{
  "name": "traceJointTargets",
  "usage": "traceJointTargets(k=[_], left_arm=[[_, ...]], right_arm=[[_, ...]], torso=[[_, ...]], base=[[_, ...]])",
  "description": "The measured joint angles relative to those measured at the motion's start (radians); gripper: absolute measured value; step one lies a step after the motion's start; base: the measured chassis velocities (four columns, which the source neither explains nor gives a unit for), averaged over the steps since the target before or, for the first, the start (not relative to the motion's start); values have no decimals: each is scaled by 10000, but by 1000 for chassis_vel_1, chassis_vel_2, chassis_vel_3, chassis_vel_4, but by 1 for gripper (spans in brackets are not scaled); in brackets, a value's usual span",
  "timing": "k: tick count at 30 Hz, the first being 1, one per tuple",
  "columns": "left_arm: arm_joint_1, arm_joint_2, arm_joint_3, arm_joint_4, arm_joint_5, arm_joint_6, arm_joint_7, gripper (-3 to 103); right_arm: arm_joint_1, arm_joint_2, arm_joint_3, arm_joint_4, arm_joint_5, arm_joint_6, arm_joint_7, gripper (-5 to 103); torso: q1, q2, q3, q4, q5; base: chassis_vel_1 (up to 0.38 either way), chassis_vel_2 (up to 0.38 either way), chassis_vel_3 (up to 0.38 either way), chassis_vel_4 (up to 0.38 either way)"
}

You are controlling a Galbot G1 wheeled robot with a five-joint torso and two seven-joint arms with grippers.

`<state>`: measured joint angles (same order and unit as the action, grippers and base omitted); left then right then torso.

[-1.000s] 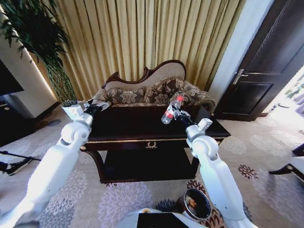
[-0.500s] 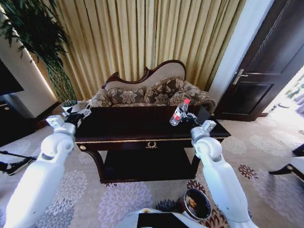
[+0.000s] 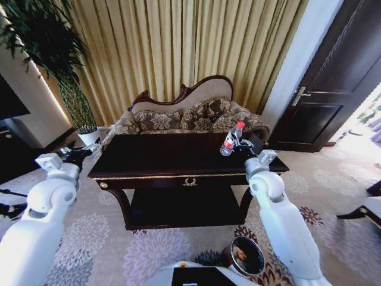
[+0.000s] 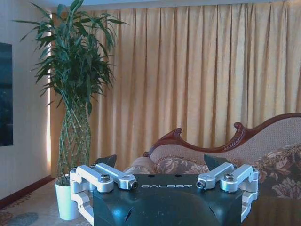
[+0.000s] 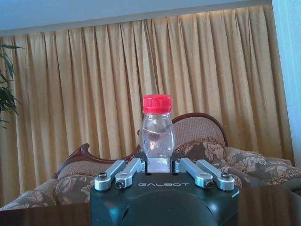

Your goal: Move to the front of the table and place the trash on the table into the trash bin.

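Clear bottle (image 3: 231,138) clamped in raised right gripper (image 3: 241,146).

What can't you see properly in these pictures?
- The trash bin: in the head view there are orange bits inside, too small to tell what they are.
- The bottle: in the right wrist view its lower part is hidden behind the right gripper.
- The left gripper: in the left wrist view it holds nothing, and the gripper body hides the floor beneath it.

"GALBOT" on left gripper (image 4: 160,162) and right gripper (image 5: 157,162) housings
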<state>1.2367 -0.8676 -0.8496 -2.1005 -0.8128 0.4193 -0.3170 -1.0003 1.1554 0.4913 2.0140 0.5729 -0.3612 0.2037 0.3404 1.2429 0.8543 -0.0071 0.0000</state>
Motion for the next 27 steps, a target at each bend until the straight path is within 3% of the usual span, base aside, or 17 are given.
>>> traceJointTargets(k=[13,27], left_arm=[[945,-71,-865,-465,4,-26,44,100],[1120,-68,-1063,-582,-7,-58,71,100]], right_arm=[[-157,230,12,-12,-58,288,-72,22],[-315,238,117,-58,-78,355,-118,22]], torso=[[0,1,0,1,0],[0,0,0,1,0]], base=[[24,-30,-27,24],[36,-34,-27,29]])
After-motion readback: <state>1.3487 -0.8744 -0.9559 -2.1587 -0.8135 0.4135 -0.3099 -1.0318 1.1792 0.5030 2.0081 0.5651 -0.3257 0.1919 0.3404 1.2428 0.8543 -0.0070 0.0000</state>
